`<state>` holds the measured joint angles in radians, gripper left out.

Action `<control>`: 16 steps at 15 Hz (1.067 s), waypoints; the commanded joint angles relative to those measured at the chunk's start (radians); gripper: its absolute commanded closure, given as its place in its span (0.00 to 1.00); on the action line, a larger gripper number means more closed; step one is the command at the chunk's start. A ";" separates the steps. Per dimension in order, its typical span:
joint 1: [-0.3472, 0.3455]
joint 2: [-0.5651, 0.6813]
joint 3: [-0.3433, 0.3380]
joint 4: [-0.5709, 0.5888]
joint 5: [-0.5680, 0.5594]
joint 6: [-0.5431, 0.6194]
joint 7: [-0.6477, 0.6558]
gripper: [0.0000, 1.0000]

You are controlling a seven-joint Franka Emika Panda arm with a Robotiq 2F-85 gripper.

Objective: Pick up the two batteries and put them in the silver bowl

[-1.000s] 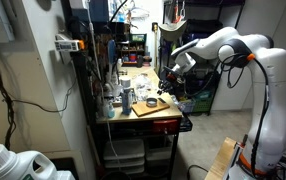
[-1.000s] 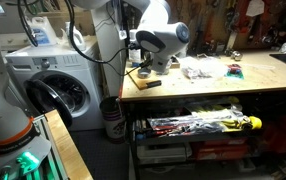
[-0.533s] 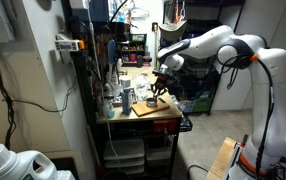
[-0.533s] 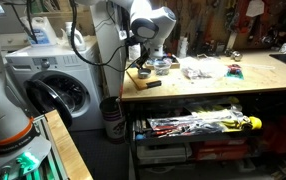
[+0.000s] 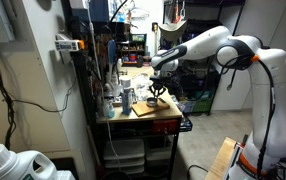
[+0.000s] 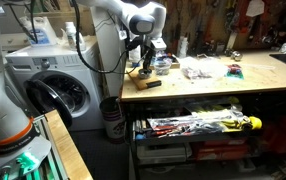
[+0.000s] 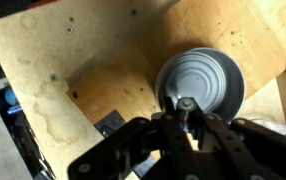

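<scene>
In the wrist view my gripper [image 7: 186,118] is shut on a small battery [image 7: 186,106], held upright between the fingertips. It hangs just above the near rim of the silver bowl [image 7: 205,78], which stands on a plywood board [image 7: 93,60]. In both exterior views the gripper [image 5: 159,88] [image 6: 146,62] points down over the end of the workbench, beside the bowl [image 6: 163,66]. I cannot make out a second battery in any view.
A small dark flat object [image 7: 110,124] lies on the board next to the bowl. A black tool [image 6: 148,84] lies near the bench's front edge. Bottles and clutter [image 5: 118,95] crowd one side of the board. A clear plastic bag and a few parts [image 6: 205,69] lie on the bench further along.
The gripper has turned and lowered slightly towards the board, staying at the silver bowl.
</scene>
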<state>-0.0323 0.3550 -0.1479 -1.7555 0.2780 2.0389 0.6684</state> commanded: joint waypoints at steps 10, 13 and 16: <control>-0.003 -0.006 0.040 -0.058 0.004 0.118 0.000 0.96; -0.012 -0.007 0.048 -0.067 0.040 0.121 -0.005 0.68; -0.016 -0.013 0.052 -0.074 0.061 0.123 -0.014 0.36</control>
<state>-0.0349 0.3595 -0.1049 -1.8077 0.3091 2.1670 0.6606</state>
